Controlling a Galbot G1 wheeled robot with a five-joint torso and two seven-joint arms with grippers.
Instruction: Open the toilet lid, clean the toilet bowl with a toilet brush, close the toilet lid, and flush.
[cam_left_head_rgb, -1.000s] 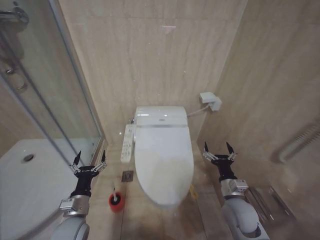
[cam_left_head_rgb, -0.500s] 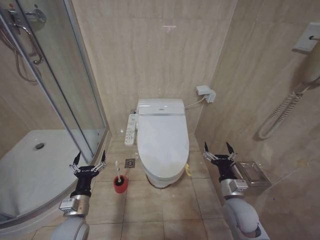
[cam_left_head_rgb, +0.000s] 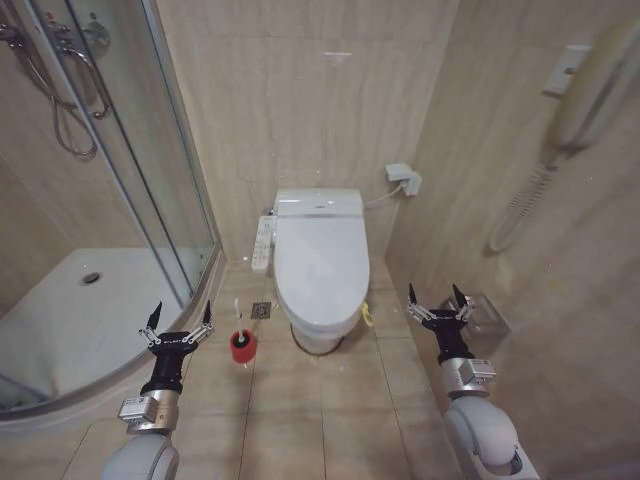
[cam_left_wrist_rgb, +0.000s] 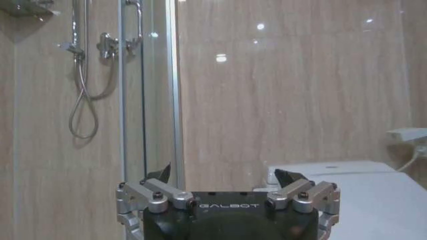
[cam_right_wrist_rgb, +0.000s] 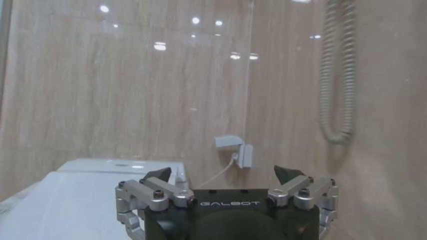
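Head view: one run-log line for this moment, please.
toilet lid: closed | toilet brush: in red cup, floor | left gripper: open, empty | right gripper: open, empty

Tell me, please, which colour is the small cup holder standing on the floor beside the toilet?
The cup holder is red; the head view shows it best.

A white toilet lid (cam_left_head_rgb: 318, 260) lies closed over the bowl at frame centre; a toilet brush (cam_left_head_rgb: 240, 334) stands upright in its red cup at lower left.
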